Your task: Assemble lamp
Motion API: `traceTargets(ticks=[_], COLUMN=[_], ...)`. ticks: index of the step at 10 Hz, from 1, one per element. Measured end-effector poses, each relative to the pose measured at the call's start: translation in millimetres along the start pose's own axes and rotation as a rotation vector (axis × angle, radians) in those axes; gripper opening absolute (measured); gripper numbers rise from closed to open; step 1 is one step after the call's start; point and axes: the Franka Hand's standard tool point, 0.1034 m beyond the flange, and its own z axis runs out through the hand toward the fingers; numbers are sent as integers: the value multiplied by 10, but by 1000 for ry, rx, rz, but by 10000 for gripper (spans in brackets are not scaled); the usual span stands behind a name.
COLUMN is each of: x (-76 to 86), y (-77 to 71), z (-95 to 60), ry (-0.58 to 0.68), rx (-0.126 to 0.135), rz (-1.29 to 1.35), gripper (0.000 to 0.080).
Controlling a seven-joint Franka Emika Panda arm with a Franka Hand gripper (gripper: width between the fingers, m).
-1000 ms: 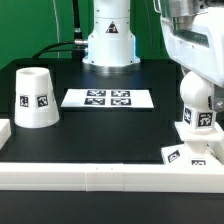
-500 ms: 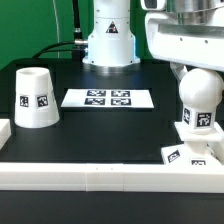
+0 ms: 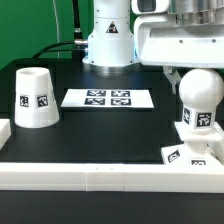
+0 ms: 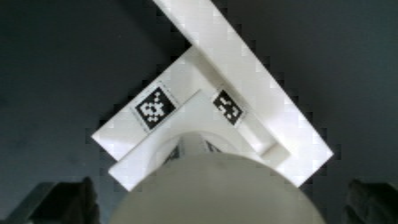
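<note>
While the bulb (image 3: pixel 200 97) stands upright on the base (image 3: pixel 188 140) at the exterior view's right edge, the shade (image 3: pixel 35 97) sits well apart at middle left, unfitted.

Wrist view: gripper (image 4: pixel 210 200) directly above the bulb, fingers (image 4: pixel 63 200) spread either side, holding nothing.

Judgement: bulb step still under way, seating unconfirmed; shade outstanding.

Green wall (image 3: pixel 30 25) fills the upper left of the frame; black table (image 3: pixel 100 135) below (matte, evenly lit), marker board (image 3: pixel 108 98) at centre, white rail (image 3: pixel 90 178) along the lower edge.
</note>
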Motion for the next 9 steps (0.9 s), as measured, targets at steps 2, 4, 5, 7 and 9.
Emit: traceTargets(ticks=[2,4,5,7,9], x=[51,69,69,86,90], y=[9,-10,-19,7,15], z=[-51,-78,-80,-75,-71], ry=[17,31,33,27,21], rx=[-32,-66,-78,-82,-85], rz=[-276,-521,-625,-756,-894], gripper=[698,698,698,698,698])
